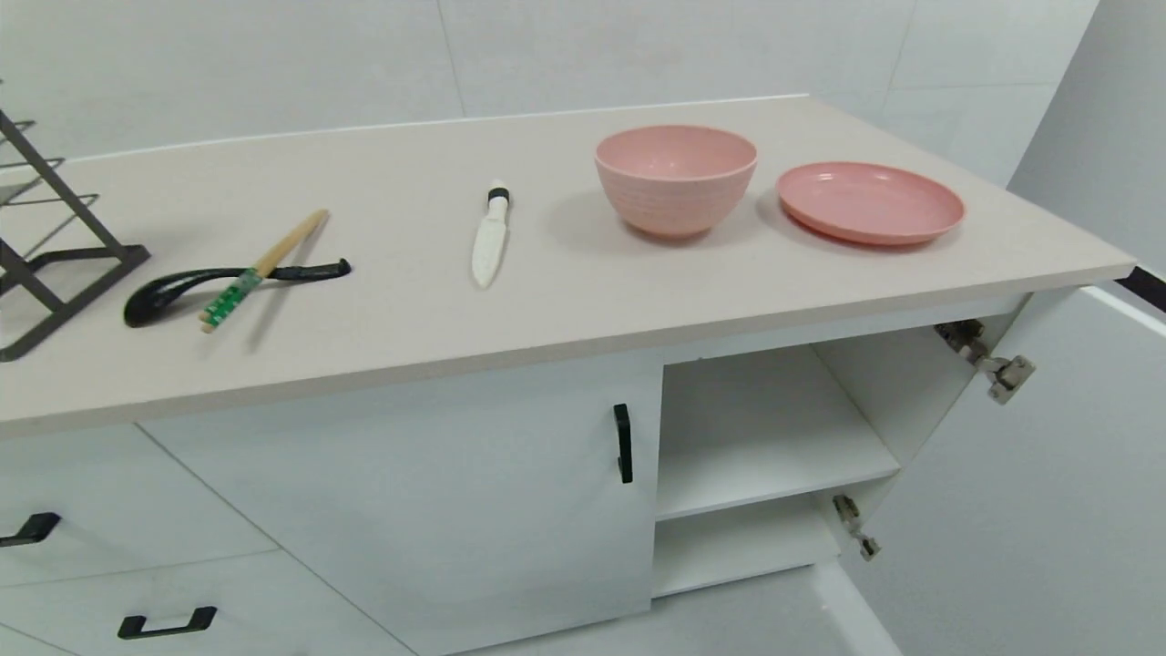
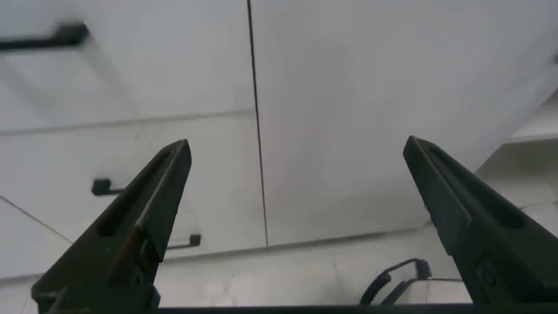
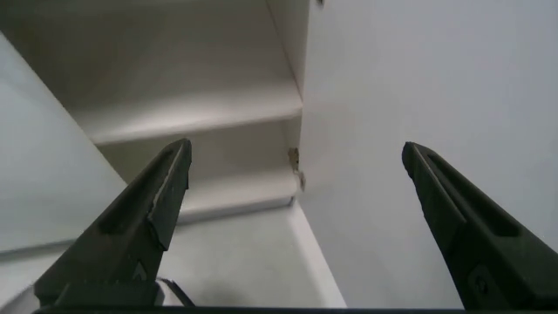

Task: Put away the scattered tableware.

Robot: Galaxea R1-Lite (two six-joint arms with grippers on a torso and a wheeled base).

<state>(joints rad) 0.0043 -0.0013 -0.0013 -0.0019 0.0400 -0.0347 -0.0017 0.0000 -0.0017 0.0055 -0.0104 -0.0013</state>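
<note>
On the beige countertop [image 1: 583, 301] lie a pink bowl [image 1: 676, 179], a pink plate [image 1: 869, 201] to its right, a white knife with a black band [image 1: 491, 236], and at the left a black spoon [image 1: 214, 284] crossed by wooden chopsticks [image 1: 262, 269]. My left gripper [image 2: 296, 157] is open, low in front of white drawer fronts [image 2: 131, 183]. My right gripper [image 3: 296, 157] is open too, facing the open cabinet's shelves [image 3: 200, 118] and its door [image 3: 436, 113]. Neither holds anything.
A dark wire rack [image 1: 41, 237] stands at the counter's left end. Below the counter, the right cabinet door [image 1: 1048, 474] is swung open, showing two bare shelves [image 1: 765, 437]. The closed door beside it has a black handle [image 1: 623, 443]. Drawers with black handles [image 1: 167, 623] are at the lower left.
</note>
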